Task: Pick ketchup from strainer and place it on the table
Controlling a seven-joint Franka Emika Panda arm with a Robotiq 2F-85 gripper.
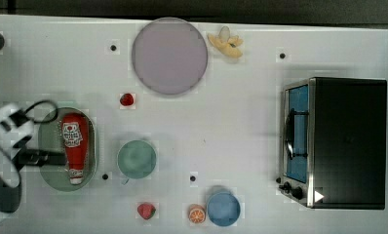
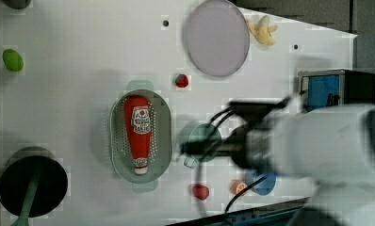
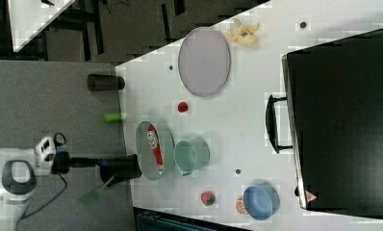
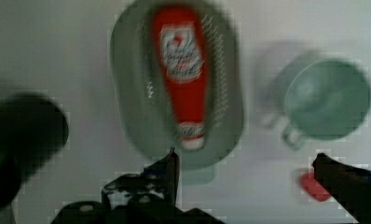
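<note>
The jaws stand wide apart with nothing between them: in the wrist view the gripper (image 4: 246, 161) shows one dark finger just over the near rim of the strainer (image 4: 127, 116) and the other far off beside a strawberry (image 4: 312, 185), and neither touches the ketchup (image 4: 183, 74).

In the top view the ketchup (image 1: 75, 146) lies flat inside the strainer (image 1: 48, 168), lengthwise along the oval, its white cap end toward six o'clock and its labelled red body toward twelve. The strainer sits on the table (image 1: 241, 117) near the nine o'clock edge. The arm (image 1: 7, 141) comes in from nine o'clock, and its dark front end overlaps the strainer's rim beside the bottle.

At three o'clock of the strainer, just beside it, stands a green cup (image 1: 136, 159). At about one o'clock of the strainer lies a strawberry (image 1: 126, 99), and beyond it, toward twelve o'clock of the table, a pale round plate (image 1: 169, 56) with a peeled banana (image 1: 226, 45) next to it. Near the six o'clock edge lie another strawberry (image 1: 145, 210), an orange slice (image 1: 197, 214) and a blue bowl (image 1: 223, 208), the slice touching the bowl. A toaster oven (image 1: 336, 142) fills the three o'clock end.

In the left view a green lime (image 2: 12, 60) lies near ten o'clock and a black pan (image 2: 32, 186) near eight o'clock.
</note>
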